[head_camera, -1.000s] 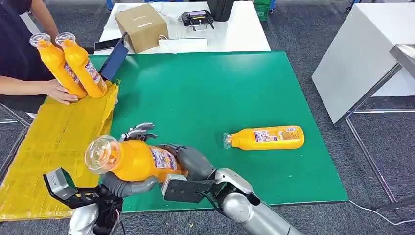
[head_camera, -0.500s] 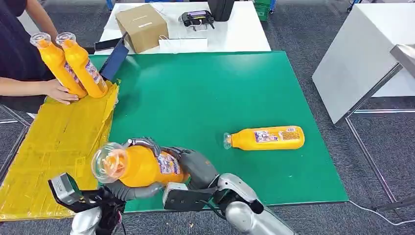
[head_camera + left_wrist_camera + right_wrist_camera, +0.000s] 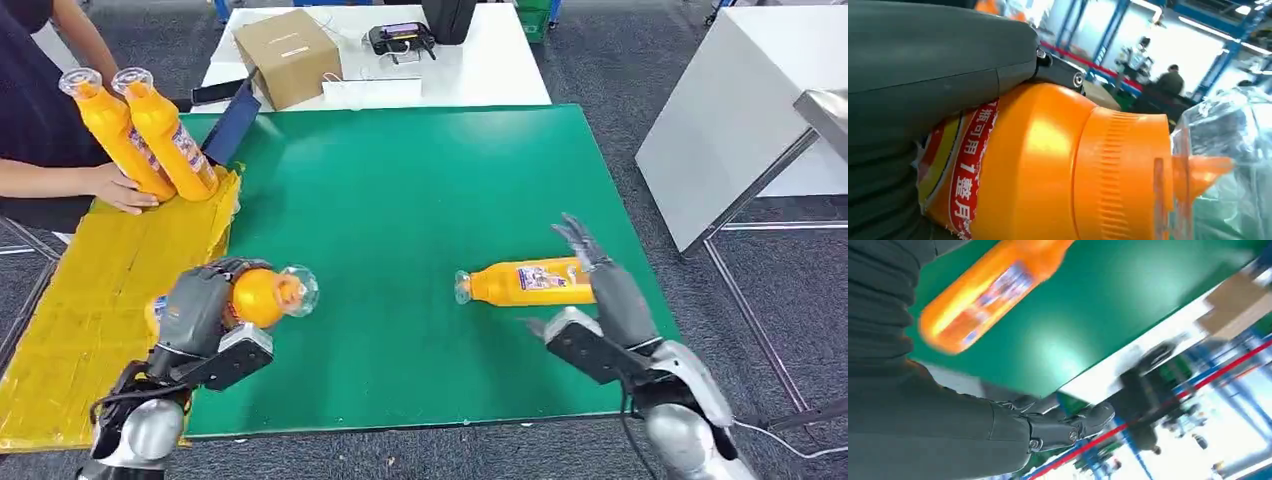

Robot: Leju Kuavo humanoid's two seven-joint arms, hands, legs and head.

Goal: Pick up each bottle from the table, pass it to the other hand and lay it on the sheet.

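We hold one orange bottle in our left hand, fingers wrapped round its body, clear cap pointing toward the middle of the green mat. It hangs just over the mat's left edge, right beside the yellow sheet. Our right hand is released, fingers spread and holding nothing, still moving high above the base of the second bottle, which lies on its side on the mat's right half.

What could go wrong: the lying bottle is round and may roll away toward the mat's near edge if our fingers nudge it before closing. The held bottle could slip if the left grip sits too near its base; we cannot tell how secure it is.

On the sheet's far end a person's hand steadies two more bottles, so open room lies on the sheet's near part. The mat's middle is open for reaching.
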